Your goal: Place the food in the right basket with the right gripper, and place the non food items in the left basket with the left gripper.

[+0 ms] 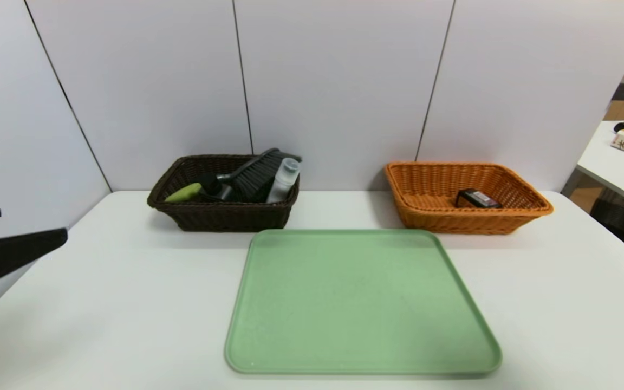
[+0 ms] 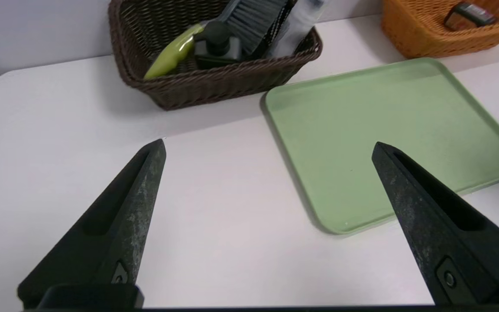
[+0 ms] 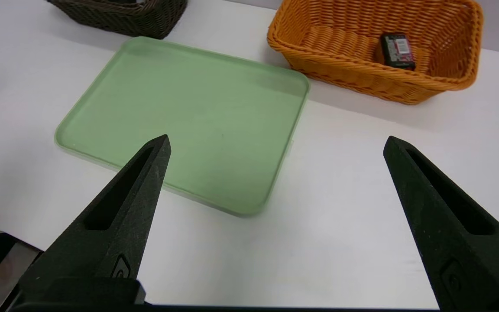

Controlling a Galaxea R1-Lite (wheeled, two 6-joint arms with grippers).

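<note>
While both grippers — left (image 2: 269, 143) and right (image 3: 277, 138) — gape empty, the packet (image 3: 398, 51) shows black, pink-red, and white.

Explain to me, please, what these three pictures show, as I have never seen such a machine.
This is a two-armed robot. One picture looks down from its head; the others come from its wrists. The left pincer and right pincer are both open over the white table, holding nothing.

On the table lie a bare green tray and two baskets. The dark brown basket contains a brush, a white bottle and a black-pump bottle. The orange basket contains a small black packet.
</note>
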